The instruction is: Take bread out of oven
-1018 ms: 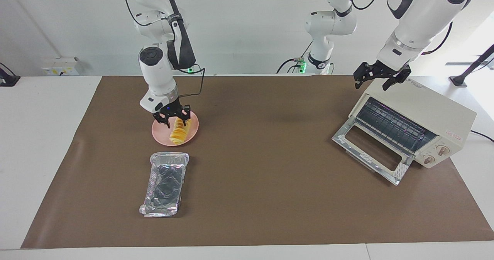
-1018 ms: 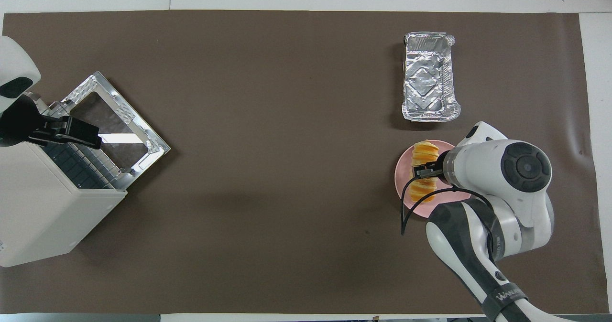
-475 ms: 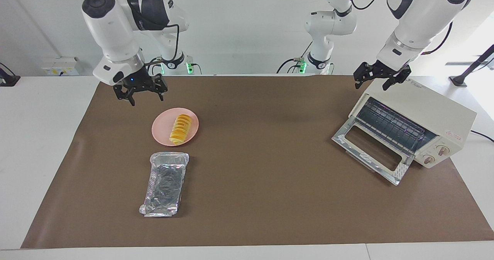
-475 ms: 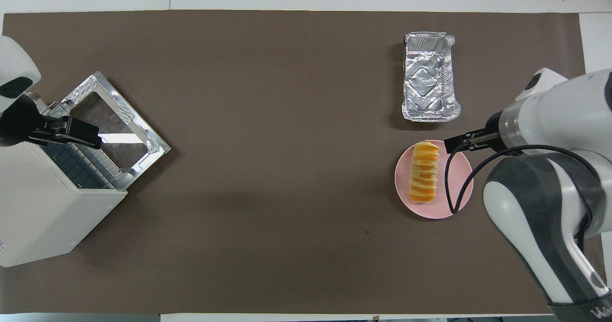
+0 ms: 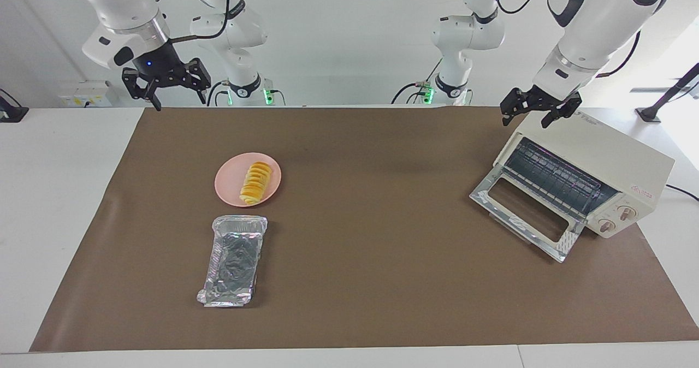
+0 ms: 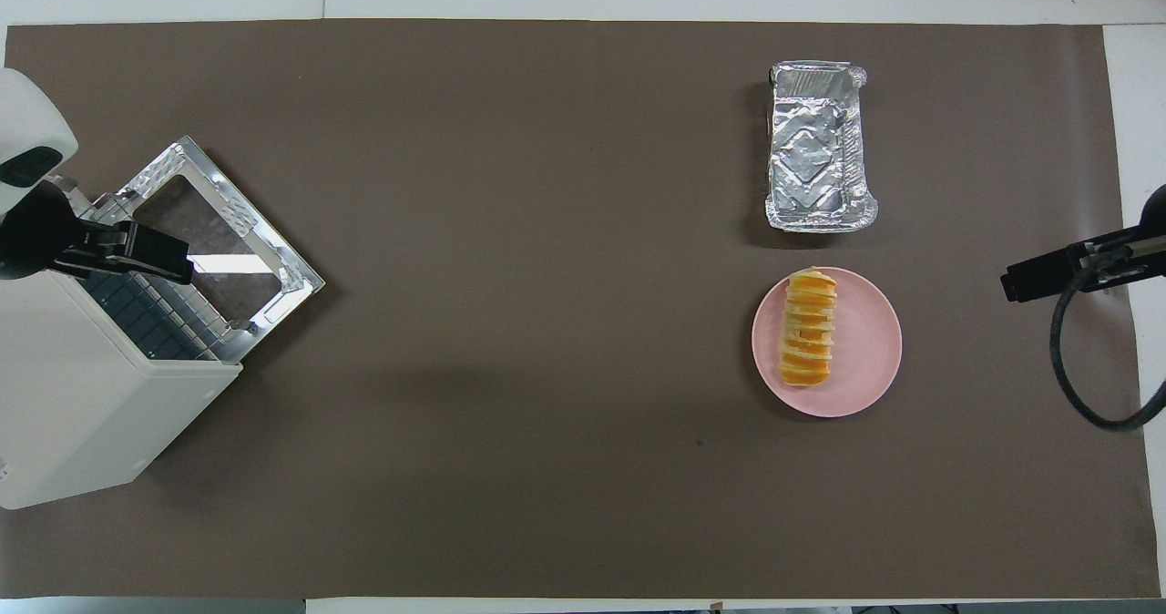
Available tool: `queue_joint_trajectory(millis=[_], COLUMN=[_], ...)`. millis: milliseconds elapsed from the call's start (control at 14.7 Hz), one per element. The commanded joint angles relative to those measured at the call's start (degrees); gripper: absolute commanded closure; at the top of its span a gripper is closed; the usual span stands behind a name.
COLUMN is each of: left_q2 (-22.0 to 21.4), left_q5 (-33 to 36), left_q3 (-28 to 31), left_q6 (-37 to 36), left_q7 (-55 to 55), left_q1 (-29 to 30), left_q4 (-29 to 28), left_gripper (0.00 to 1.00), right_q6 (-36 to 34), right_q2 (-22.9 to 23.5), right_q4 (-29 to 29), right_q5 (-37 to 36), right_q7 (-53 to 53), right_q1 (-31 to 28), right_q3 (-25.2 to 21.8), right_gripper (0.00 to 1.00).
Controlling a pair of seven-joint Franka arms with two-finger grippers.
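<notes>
1. Oven at the left arm's end of the table, its glass door dropped flat and the wire rack bare; nothing sits inside.
2. Foil tray lies empty toward the right arm's end, farther from the robots than the plate.
3. Plate, round and pink, sits just beside the tray on the side nearer the robots.
4. Bread lies on the plate, whole and level, free of either gripper, so the task looks essentially finished.
5. Right gripper hangs high over the table edge at the right arm's end, fingers spread and empty. To close the step well, it should keep clear of the plate so the loaf is not nudged.
6. Left gripper waits over the oven's top corner, fingers apart, holding nothing; I judge it need not move.
</notes>
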Motion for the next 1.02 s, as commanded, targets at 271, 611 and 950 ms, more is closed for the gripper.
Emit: queue_joint_trajectory(millis=[271, 611, 950], left_q2=[-1.27, -1.27, -1.27], left_q5=[-0.53, -0.53, -0.53], left_q3=[-0.15, -0.15, -0.15], left_q6=[0.14, 0.14, 0.14], left_q7=[0.11, 0.11, 0.11], left_q1=[0.57, 0.57, 0.57], left_q4=[-1.15, -1.15, -1.15], left_gripper=[0.00, 0.00, 0.00], right_q6=[-1.02, -0.75, -0.84], right_q2=[1.54, 1.63, 1.45], right_q4=[0.59, 0.59, 0.68], right_q5=[-0.05, 0.13, 0.04], right_q7=[-1.29, -1.38, -1.38], right_q1=[-0.74, -2.68, -3.12], right_q3=[0.83, 0.57, 0.40], right_gripper=[0.00, 0.00, 0.00])
